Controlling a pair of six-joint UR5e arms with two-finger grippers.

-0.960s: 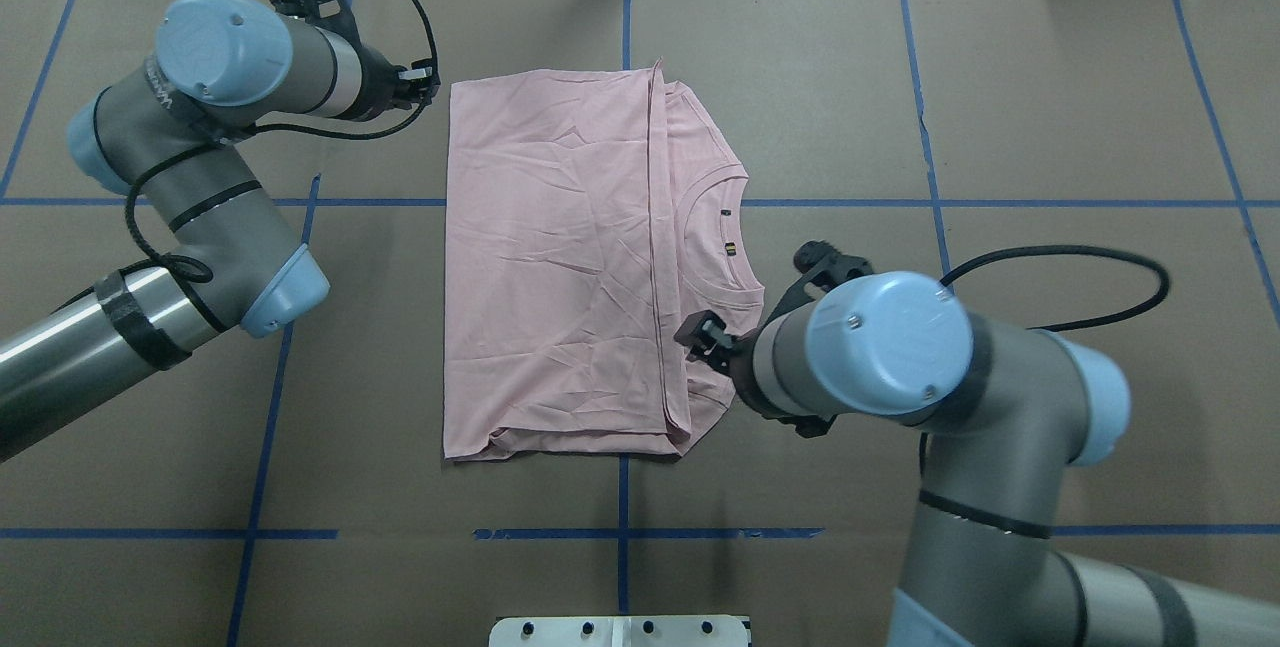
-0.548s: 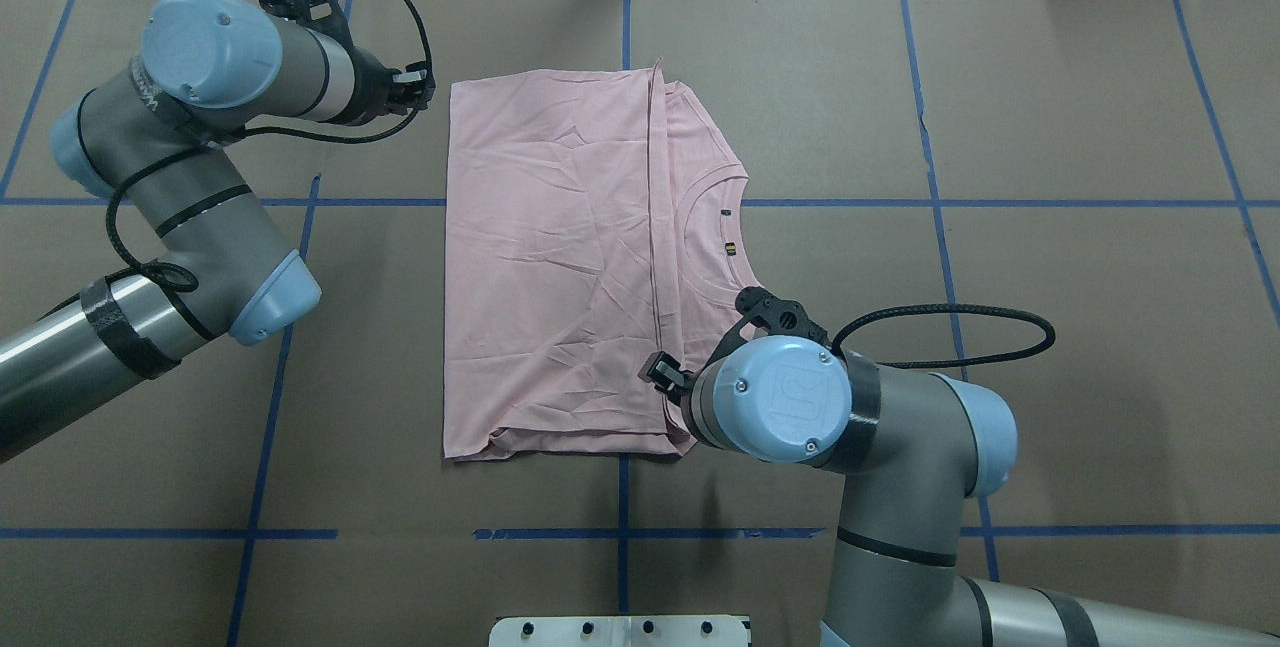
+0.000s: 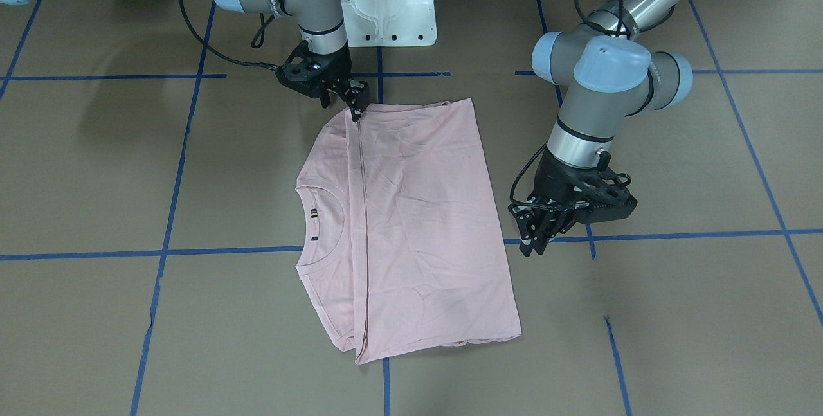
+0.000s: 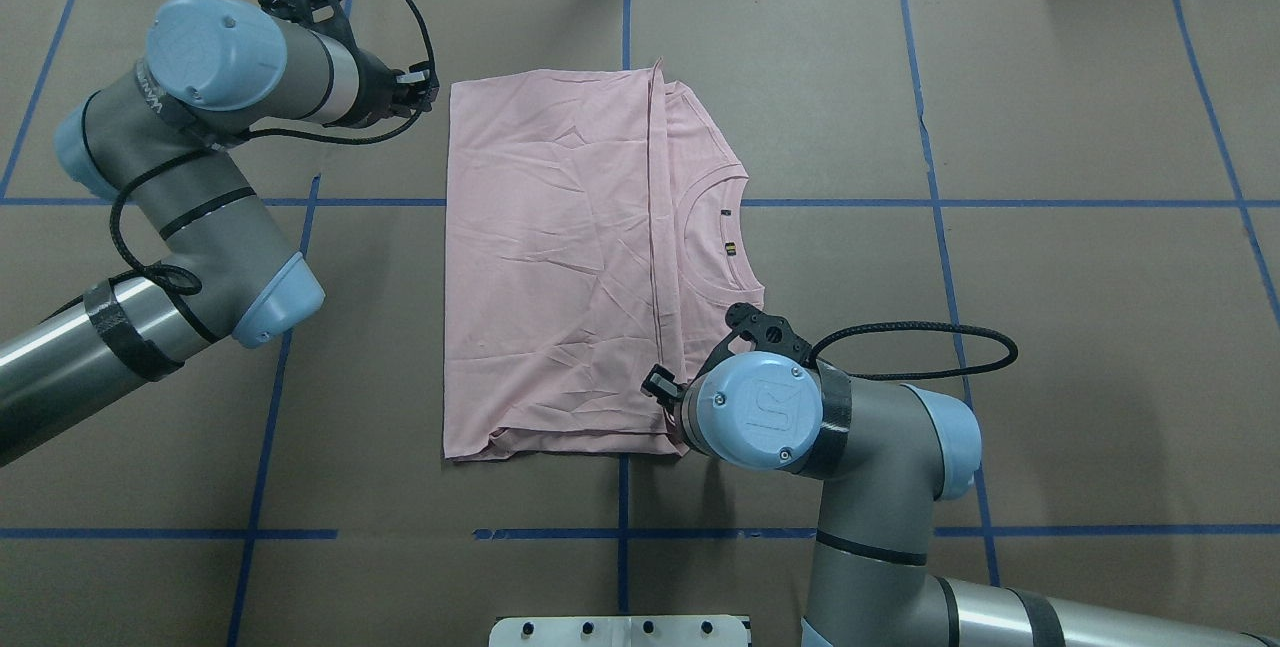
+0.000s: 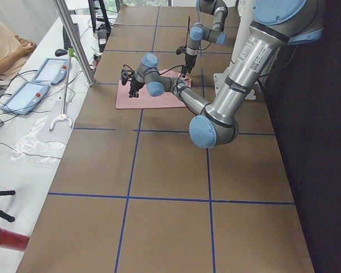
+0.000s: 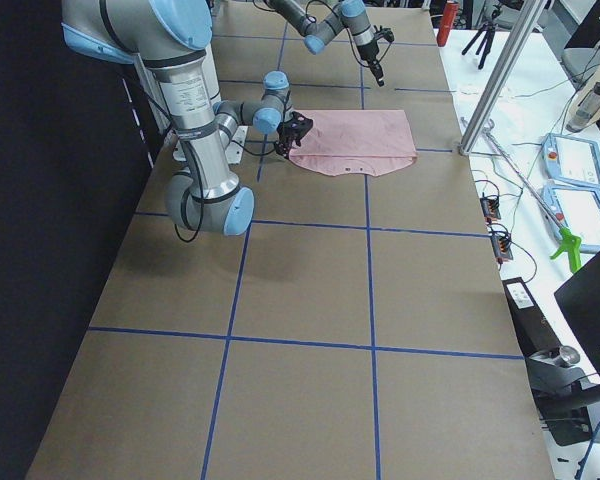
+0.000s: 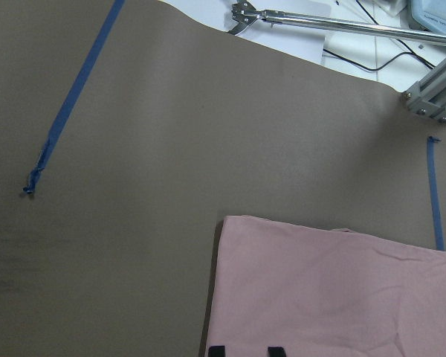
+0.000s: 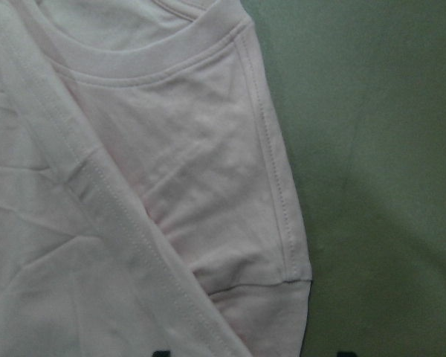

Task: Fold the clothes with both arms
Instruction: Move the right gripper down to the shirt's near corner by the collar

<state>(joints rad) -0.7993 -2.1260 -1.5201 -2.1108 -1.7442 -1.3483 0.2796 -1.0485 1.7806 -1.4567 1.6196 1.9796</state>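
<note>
Right fingers (image 3: 357,102) stand wide apart with nothing between them. Their tips point down at the shirt's (image 4: 560,267) fold line, by its corner nearest the robot on the collar (image 4: 715,227) side; whether they touch the cloth cannot be told. Left fingers (image 3: 535,241) are parted by a narrower gap and are also empty. They hang above the bench (image 4: 1050,327) just beside the shirt's far corner on the opposite side, clear of the cloth. The pink shirt lies flat on the brown bench, a plain panel folded over most of it, with a strip bearing the collar showing along the robot's right. A white base (image 3: 386,11) sits just off the shirt's near edge, and blue tape lines (image 4: 850,202) run out from under the shirt.
</note>
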